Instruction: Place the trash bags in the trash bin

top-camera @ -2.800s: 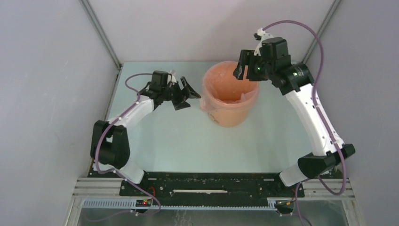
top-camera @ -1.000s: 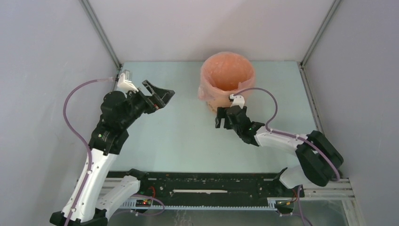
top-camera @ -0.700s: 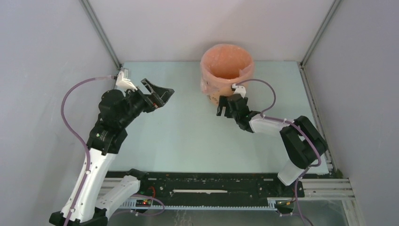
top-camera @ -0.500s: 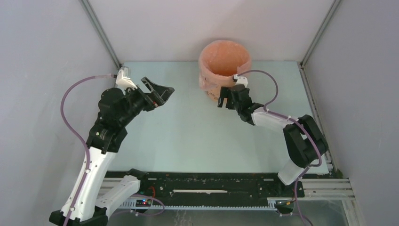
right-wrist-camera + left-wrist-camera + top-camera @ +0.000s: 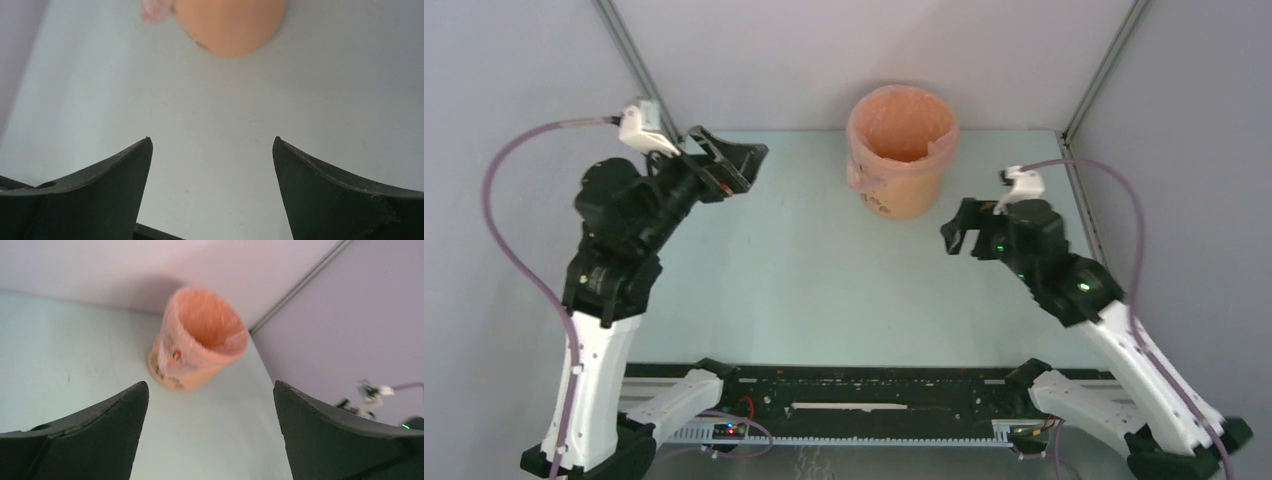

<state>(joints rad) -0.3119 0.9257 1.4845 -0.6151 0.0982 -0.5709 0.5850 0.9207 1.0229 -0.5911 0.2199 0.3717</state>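
The orange-tan trash bin (image 5: pixel 906 185) stands upright at the back middle of the table. The pale-pink trash bag (image 5: pixel 861 176) lines it, its film folded over the rim and hanging down the left side. In the left wrist view the bin (image 5: pixel 186 374) and the bag's rim (image 5: pixel 235 344) lie ahead of my left gripper (image 5: pixel 210 385). That gripper (image 5: pixel 742 168) is open and empty, raised well left of the bin. My right gripper (image 5: pixel 959 228) is open and empty, to the front right of the bin. Its wrist view shows the bin's base (image 5: pixel 230 25) far beyond the right gripper (image 5: pixel 211 138).
The pale green tabletop (image 5: pixel 824 290) is walled by grey panels on the left, back and right, with metal corner posts (image 5: pixel 639 75). The black base rail (image 5: pixel 874 390) runs along the near edge. The right arm's cable mount (image 5: pixel 372 391) shows at the right of the left wrist view.
My right gripper has drawn back from the bin's front wall to the right and risen. The left arm has lifted and swung further left and back. Both stayed open.
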